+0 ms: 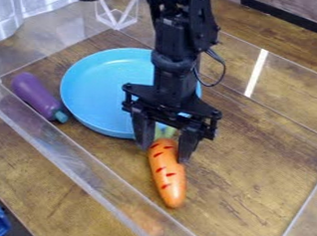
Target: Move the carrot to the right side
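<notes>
Carrot (pixel 167 173) lies on the wooden worktop (pixel 242 190) just in front of the blue plate (pixel 103 85), its tip pointing away from the plate and its leafy top toward it. Over that leafy end stands the gripper (pixel 165 148), fingers a little apart, one to either side of the top; whether they press on it I cannot tell. The purple eggplant (pixel 39 96) sits well to the other side of the plate, out of the way.

The hold looks set for one end only, so my worry is slipping: if the fingers close on the narrow top, the heavier-looking body may droop or swivel as it rises. Being so near the plate, a finger could also catch the rim and nudge it. Closing too high might merely squeeze the glossy carrot out, away from the plate.
</notes>
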`<state>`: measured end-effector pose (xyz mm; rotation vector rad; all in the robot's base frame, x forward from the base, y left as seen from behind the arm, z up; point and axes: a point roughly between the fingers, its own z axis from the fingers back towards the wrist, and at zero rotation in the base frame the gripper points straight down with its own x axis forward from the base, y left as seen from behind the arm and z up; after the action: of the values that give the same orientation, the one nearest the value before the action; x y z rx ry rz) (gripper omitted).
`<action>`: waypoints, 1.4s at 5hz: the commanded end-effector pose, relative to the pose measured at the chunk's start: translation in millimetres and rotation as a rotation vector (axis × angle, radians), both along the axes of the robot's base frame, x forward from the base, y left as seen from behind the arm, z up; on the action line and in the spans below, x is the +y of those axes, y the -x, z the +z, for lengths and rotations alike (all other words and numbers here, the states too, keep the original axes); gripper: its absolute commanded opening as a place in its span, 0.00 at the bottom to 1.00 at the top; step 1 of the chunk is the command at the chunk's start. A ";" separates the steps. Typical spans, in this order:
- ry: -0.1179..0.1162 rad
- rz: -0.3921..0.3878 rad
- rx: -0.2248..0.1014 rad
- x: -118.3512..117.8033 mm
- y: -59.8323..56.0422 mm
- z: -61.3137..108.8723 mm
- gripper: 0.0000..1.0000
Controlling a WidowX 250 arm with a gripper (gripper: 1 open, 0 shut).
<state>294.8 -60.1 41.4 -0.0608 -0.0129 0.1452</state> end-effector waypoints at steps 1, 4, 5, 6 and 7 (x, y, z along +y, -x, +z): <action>0.008 -0.032 -0.059 -8.1 -12.4 13.8 0.00; 0.010 -0.087 -0.072 -16.6 -21.7 10.5 0.00; 0.012 -0.094 -0.077 -20.5 -24.3 4.0 1.00; 0.018 -0.104 -0.089 -26.8 -28.7 0.2 0.00; 0.028 -0.123 -0.104 -34.7 -38.7 3.2 0.00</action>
<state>323.6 -86.9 28.8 -0.0825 -0.0599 0.0367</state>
